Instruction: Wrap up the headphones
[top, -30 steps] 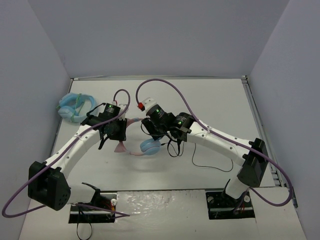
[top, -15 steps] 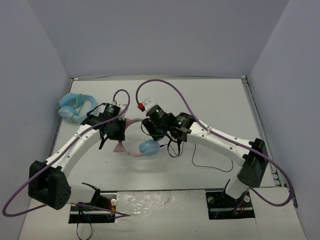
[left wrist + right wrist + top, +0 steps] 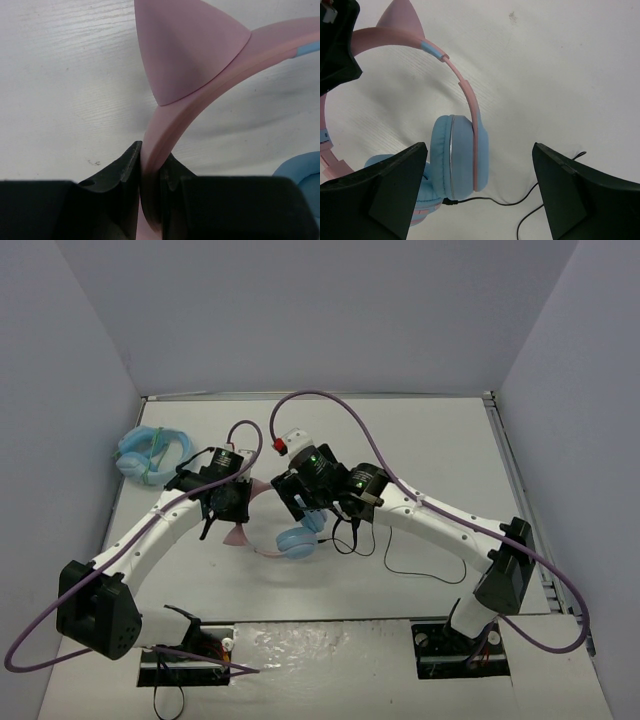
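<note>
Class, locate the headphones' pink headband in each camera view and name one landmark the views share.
Top external: headband, a thin arc at picture centre.
Left wrist: headband from bottom centre to upper right, clamped by the left gripper.
Right wrist: headband from upper left, curving down to centre.
Shared landmark: its cat ear.

The far and right stretches of the tabletop (image 3: 440, 440) lay open. The headphones (image 3: 297, 538) filled the middle, their black cable (image 3: 475, 198) trailed rightward, and a light-blue looped item (image 3: 150, 453) occupied the far-left corner.
</note>
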